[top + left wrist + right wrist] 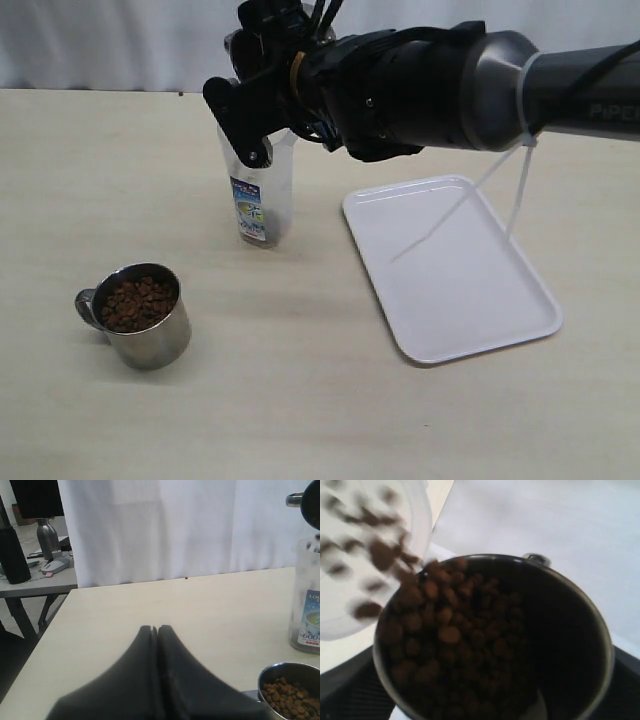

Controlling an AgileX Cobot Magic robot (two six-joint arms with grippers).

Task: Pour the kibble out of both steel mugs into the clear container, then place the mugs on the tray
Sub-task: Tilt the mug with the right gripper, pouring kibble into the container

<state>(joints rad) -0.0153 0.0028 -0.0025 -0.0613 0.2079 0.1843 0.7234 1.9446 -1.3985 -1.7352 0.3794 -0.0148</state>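
Your left gripper [156, 630] is pressed fully closed with nothing in it. Close by it, on the left side of the table [300, 400], a full mug [140, 320] of kibble [138, 303] stands upright. Further right stands the clear container [262, 205]. Your right gripper [262, 120] holds the tipped mug [570, 630] above its mouth, jaws spread wide around it, and pellets are spilling into the container. The white tray [470, 290] lies flat at the right, apart from the container.
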